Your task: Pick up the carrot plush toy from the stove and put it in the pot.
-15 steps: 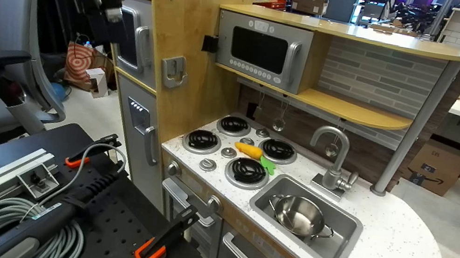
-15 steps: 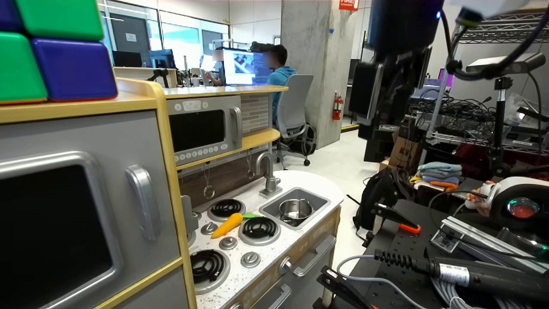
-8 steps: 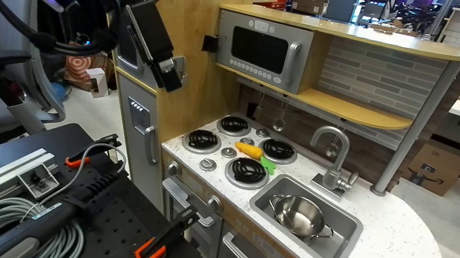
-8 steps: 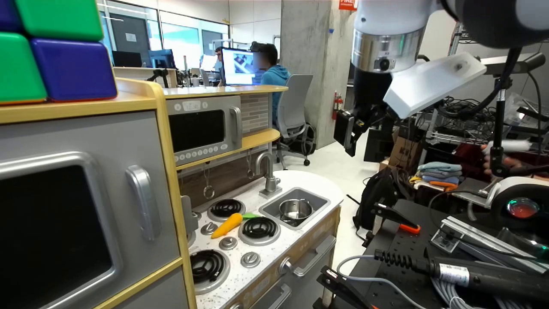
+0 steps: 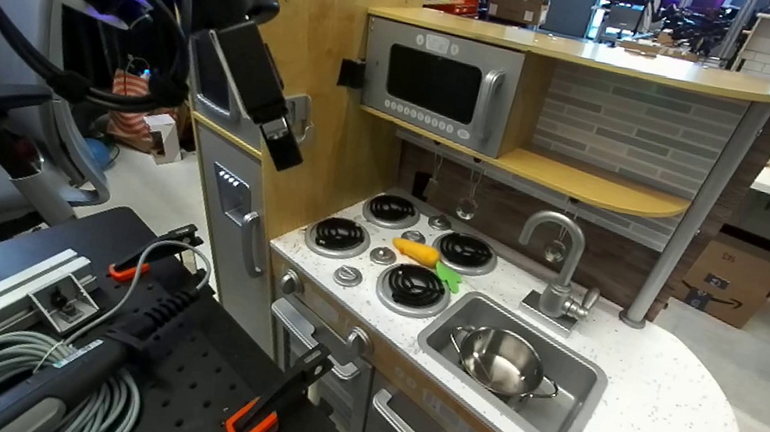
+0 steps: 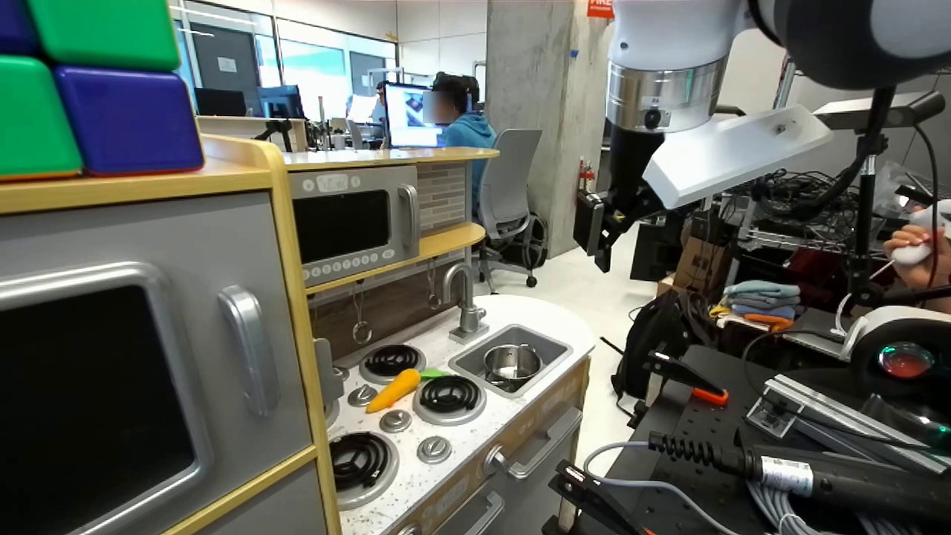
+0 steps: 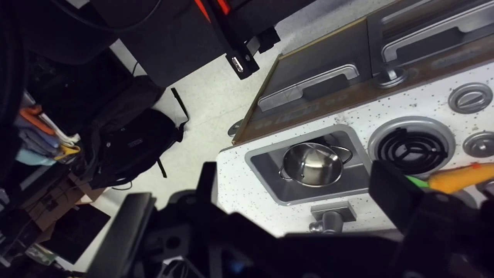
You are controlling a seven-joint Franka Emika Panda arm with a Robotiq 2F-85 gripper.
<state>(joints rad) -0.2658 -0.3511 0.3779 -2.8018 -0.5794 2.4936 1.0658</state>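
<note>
Lowered and carried rightward across the upper left of an exterior view, the gripper (image 5: pixel 282 150) had come nearer, within the frame, to the stove (image 5: pixel 361 296) than one second earlier; over the last half second it had sunk only slightly. The carrot plush toy (image 5: pixel 417 252) and the pot (image 5: pixel 502 362) kept their places.

Gripper state: in the wrist view the fingers (image 7: pixel 391 193) stood well spread, one near the centre and one to the right, with nothing pinched. The pot appeared in the gap between them, though only along the line of sight.

Task progress: the toy lay on the stove near the centre of the exterior frame, its green end between two burners (image 5: pixel 414 286); in the wrist view its orange body ran off the right edge. The pot sat mouth upward in the sink basin (image 5: pixel 565 418), right of and below centre. Judged from these views, the approach was under way, while grasp, lift, transfer and release remained.

Legible marks: a red sign (image 6: pixel 600 7), cut by the upper edge, appeared to read "FIRE". At the right, a carton (image 5: pixel 734 281) bore a curved arrow resembling Amazon's mark. Print on the microwave (image 5: pixel 439 87) and on a white label (image 6: pixel 786 475) at lower right could not be read.
</note>
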